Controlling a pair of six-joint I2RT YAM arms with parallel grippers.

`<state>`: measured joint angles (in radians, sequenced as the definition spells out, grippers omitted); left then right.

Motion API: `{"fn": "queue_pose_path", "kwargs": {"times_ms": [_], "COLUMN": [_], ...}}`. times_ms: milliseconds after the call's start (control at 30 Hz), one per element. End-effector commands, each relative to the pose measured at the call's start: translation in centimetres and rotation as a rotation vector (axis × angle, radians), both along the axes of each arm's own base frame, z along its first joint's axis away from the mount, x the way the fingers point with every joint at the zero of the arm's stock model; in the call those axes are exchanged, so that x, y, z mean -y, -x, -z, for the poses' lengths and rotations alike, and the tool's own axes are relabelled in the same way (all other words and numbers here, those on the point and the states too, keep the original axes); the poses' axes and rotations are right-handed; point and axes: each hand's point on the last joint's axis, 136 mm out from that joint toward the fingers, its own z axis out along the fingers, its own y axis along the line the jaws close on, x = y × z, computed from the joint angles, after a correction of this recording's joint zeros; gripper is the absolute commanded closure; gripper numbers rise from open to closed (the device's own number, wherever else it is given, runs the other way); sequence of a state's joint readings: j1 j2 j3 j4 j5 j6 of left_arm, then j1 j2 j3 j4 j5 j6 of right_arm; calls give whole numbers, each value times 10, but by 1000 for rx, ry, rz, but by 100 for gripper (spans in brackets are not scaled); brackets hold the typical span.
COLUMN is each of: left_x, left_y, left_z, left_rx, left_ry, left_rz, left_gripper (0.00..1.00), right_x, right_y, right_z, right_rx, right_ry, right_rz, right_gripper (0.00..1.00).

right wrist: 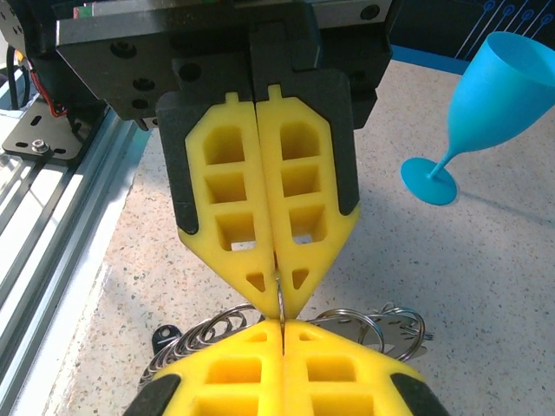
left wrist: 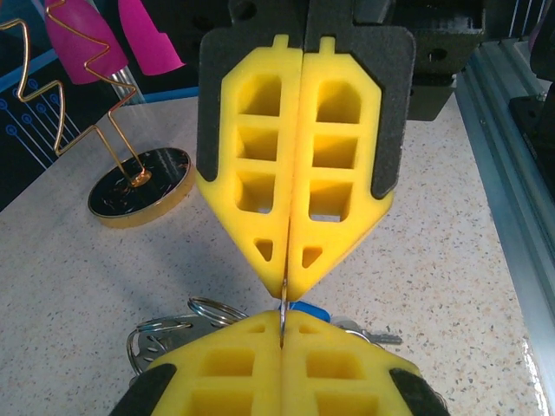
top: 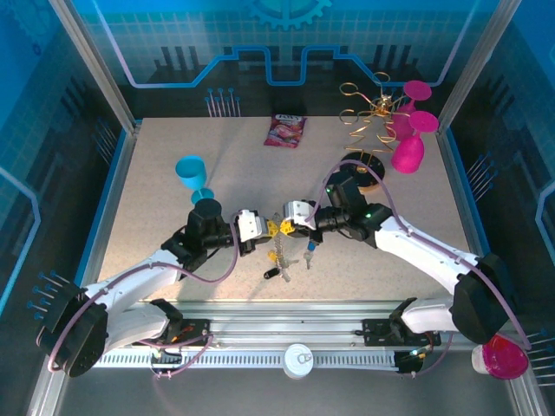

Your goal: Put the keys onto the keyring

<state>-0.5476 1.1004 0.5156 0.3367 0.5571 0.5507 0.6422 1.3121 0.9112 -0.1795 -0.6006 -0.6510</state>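
Found the left gripper (top: 269, 229) and right gripper (top: 284, 225) nose to nose over the middle of the tabletop (top: 173, 139), tips practically touching. Saw no gap in either set of jaws, both pinched fully shut on the same thin silvery strand (left wrist: 284, 303) running straight across from one to the other. Took that strand for part of the keyring (top: 277, 251), though couldn't say for sure from edge-on. Spotted a row of rings lying on the tabletop below the pinch, long axis running back to front, with the keys (top: 276, 272) bunched at the front end and a blue-headed key (top: 310, 257) off to the right-arm side. Reckoned neither arm nearer: both right at the pinch, keys just beneath. Guessed the next bit hinged on one gripper letting go without dropping the strand.
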Motion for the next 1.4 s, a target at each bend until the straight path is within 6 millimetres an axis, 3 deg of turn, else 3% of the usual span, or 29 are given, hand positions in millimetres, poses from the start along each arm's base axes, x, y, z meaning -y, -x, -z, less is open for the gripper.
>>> {"fn": "queue_pose_path", "kwargs": {"times_ms": [0,33,67,200,300,433,567,767,933,1067,1367], "left_x": [1,0,-1,-2,-2,-2,-3,-4,-5,-6,-8], "left_y": [-8,-8,-8,-9,-11,-11,-12,-13,-13,-12,-11], "left_z": [-9,-10,-10,-4,-1,2,5,5,8,8,8], "left_rx": [68,102,135,286,317,324,316,309,303,301,301], "left_ry": [-12,-14,-18,-98,-121,-132,-141,-132,-138,-140,-143], "left_rz": [-12,-15,-19,-42,-45,-41,-47,-61,-66,-69,-73], "left_gripper": [100,100,100,100,100,100,100,100,100,100,100], "right_x": [-12,-8,-2,41,76,99,114,107,96,79,80], "right_y": [14,8,4,-36,-54,-30,-11,11,6,-10,-21], "right_z": [-23,-26,-26,-29,8,59,90,130,151,153,163], "right_rx": [24,19,4,-140,-367,-509,-659,-874,-920,-944,-849], "right_ry": [-73,-95,-120,-221,-138,75,196,346,401,376,496], "right_rz": [-62,-16,31,400,746,931,1102,1225,1296,1342,1482], "right_gripper": [99,83,74,60,67,68,68,68,63,62,62]}}
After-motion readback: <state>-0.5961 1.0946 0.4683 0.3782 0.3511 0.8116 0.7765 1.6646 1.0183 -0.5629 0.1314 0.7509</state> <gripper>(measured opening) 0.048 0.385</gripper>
